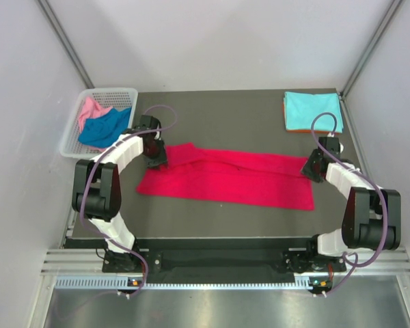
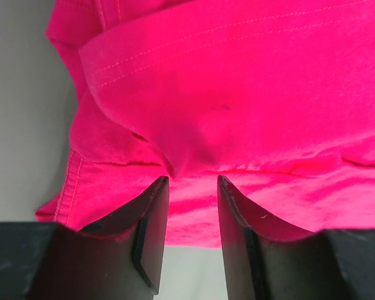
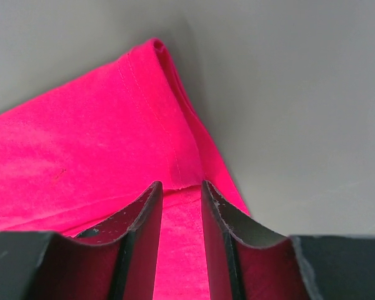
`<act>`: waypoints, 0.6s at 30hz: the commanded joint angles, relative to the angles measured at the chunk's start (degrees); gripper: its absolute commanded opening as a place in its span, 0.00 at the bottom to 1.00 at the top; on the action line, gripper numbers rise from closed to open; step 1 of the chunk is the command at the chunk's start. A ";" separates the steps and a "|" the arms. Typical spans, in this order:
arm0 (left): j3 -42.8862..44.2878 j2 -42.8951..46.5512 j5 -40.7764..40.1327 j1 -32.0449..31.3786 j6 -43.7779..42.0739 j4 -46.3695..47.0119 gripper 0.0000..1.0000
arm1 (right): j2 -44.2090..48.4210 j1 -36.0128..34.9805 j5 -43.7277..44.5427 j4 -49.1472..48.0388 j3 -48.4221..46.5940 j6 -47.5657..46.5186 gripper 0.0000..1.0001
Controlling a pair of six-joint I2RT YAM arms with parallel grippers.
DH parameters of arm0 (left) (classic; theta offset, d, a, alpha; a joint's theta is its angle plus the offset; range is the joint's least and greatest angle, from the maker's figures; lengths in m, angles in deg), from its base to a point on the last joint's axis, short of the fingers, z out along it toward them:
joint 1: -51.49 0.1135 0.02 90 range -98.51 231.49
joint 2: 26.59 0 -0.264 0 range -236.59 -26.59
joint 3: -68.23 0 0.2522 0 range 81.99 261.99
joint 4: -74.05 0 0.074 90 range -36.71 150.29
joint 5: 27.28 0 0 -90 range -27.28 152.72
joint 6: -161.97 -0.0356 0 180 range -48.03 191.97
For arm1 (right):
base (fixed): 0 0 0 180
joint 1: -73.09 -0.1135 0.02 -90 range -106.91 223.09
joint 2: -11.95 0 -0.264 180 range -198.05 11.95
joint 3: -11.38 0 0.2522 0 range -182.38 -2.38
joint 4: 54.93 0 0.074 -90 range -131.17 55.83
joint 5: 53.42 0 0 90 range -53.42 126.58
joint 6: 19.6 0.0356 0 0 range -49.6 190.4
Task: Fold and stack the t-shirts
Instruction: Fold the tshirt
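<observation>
One crimson t-shirt [image 1: 225,179] lies in a long band across the middle of the table [image 1: 225,126], its long axis running left to right, the left end slightly farther from the arm bases. The left gripper [image 2: 192,180] is at that left end with its jaws parted, a fold of cloth just beyond its tips. The right gripper [image 3: 180,184] is at the right end over a hemmed edge; I cannot tell whether it pinches the cloth. A folded turquoise t-shirt [image 1: 312,108] rests on an orange t-shirt [image 1: 294,128] at the far right corner; a pink t-shirt [image 1: 90,109] and a blue t-shirt [image 1: 104,128] sit in the basket [image 1: 72,140] at far left
</observation>
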 commanded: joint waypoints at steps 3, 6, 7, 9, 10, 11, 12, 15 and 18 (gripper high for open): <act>-0.92 0.78 -0.10 0.07 0.86 3.34 0.42 | -0.88 -0.49 0.84 -2.16 -1.07 -0.24 0.32; -1.18 0.52 -0.37 0.07 1.30 4.49 0.43 | -0.97 -0.40 1.19 -2.69 -0.90 -0.41 0.32; -1.18 0.34 -0.37 0.07 1.56 4.75 0.43 | -1.06 -0.40 1.37 -2.78 -1.07 -0.59 0.32; -1.01 -0.10 -0.46 0.07 1.73 5.28 0.42 | -1.41 -0.40 1.46 -2.86 -1.16 -0.68 0.31; -0.74 -0.80 -0.46 0.07 1.74 5.19 0.40 | -1.67 -0.40 1.46 -2.95 -1.16 -0.85 0.31; -0.48 -1.06 -0.37 0.07 1.74 5.19 0.38 | -1.76 -0.40 1.46 -3.21 -1.16 -1.03 0.31; -0.39 -1.50 -0.37 0.07 1.74 4.84 0.36 | -2.11 -0.40 1.54 -3.22 -1.16 -1.12 0.31; -0.21 -1.59 -0.98 0.07 1.65 4.67 0.24 | -2.81 -0.31 1.63 -3.13 -1.33 -1.29 0.30; 0.57 -1.59 -2.30 0.07 1.38 3.53 0.04 | -2.90 -0.32 1.54 -3.13 -1.34 -1.21 0.27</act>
